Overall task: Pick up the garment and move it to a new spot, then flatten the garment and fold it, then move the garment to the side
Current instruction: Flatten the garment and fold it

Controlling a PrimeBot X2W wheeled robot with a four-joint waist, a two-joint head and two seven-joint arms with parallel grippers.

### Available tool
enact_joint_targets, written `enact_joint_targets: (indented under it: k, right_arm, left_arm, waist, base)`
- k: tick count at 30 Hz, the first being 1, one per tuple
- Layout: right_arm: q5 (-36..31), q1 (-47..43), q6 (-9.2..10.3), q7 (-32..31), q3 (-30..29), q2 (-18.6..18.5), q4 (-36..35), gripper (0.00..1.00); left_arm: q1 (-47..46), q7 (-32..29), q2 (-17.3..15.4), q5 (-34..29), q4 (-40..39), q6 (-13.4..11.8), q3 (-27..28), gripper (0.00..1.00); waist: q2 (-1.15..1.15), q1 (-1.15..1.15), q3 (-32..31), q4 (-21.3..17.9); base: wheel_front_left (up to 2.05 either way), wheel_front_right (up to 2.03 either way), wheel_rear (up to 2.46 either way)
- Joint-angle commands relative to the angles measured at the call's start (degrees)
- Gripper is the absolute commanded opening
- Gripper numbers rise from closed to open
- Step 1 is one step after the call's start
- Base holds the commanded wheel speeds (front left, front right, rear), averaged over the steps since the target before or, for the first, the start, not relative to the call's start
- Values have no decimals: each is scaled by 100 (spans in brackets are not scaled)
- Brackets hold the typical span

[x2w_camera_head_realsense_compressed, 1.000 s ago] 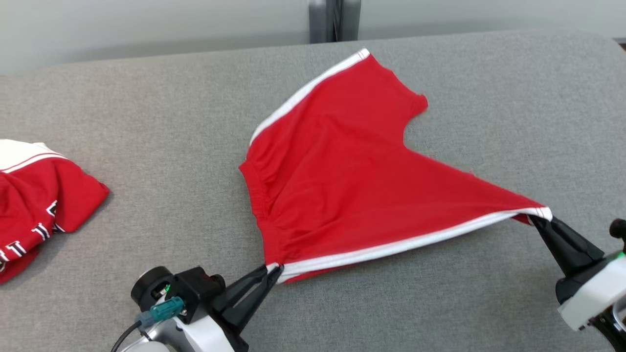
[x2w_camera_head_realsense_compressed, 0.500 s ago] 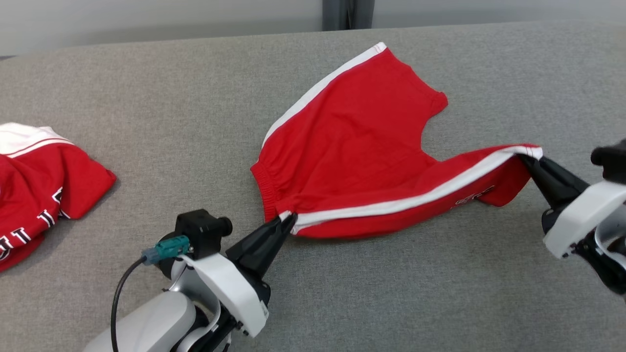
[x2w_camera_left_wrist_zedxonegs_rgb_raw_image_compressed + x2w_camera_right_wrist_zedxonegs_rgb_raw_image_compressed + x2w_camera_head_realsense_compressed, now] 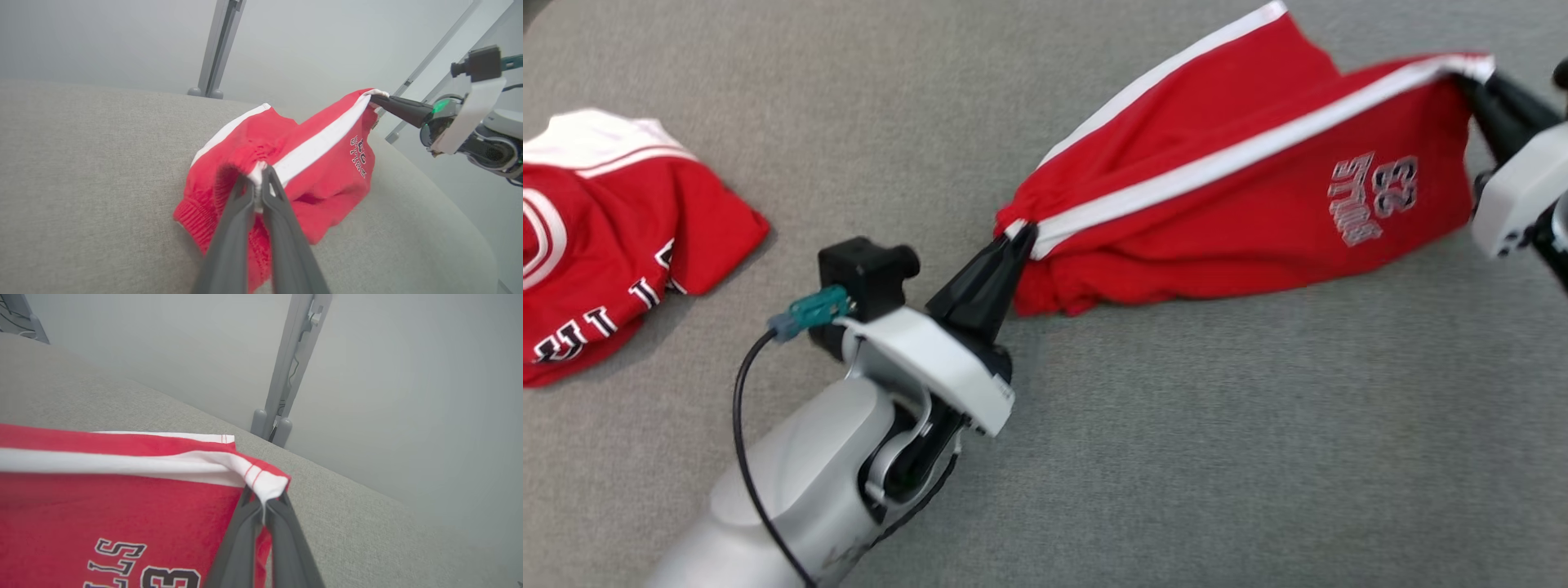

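Lying crumpled at the head view's left edge, a second red garment with white trim and dark lettering rests on the grey padded surface, well apart from the work and blocking nothing. A grey metal post stands behind the surface's far edge, against a pale wall. The red shorts (a white stripe runs down the side) hang stretched between the two grippers; their lower folds seem to touch the surface, though blur makes that hard to judge. Their long axis runs from the head view's centre up toward its upper right corner. The left gripper is clenched on the waistband end of the stripe, the right gripper on the hem corner at the far end. The printed lettering faces the head camera, turned sideways.
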State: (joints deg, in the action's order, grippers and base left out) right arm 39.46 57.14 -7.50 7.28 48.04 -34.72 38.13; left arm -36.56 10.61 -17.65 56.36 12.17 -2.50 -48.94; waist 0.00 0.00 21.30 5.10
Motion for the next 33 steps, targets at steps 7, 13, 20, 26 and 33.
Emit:
enact_joint_targets:
  k: [7, 13, 20, 26, 33]
  right_arm:
    - [-190, 996, 0, 570, 293, 254, 945, 0]
    - [-344, 1529, 0, 769, 512, 453, 1528, 0]
    - [-294, 1813, 0, 805, 827, 627, 1947, 11]
    - [-319, 2046, 0, 807, 902, 663, 2128, 100]
    - [-516, 1820, 0, 801, 245, 659, 1868, 100]
  left_arm:
    - [-675, 143, 488, 9, 595, 46, 198, 0]
    - [-1007, 58, 792, 179, 951, 121, 284, 0]
    - [-1283, -32, 1047, 229, 1309, 117, 262, 0]
    - [-1456, -29, 1144, 73, 1586, 11, 153, 25]
    - [-1355, 112, 1127, 16, 1704, -69, 175, 100]
  waist:
    - [0, 0, 664, 471]
    - [0, 0, 921, 685]
    - [0, 0, 1068, 841]
    - [0, 0, 1097, 884]
    - [0, 0, 945, 824]
  base:
    - [0, 0, 0]
    - [0, 0, 0]
    - [0, 0, 0]
    - [0, 0, 0]
    - [0, 0, 0]
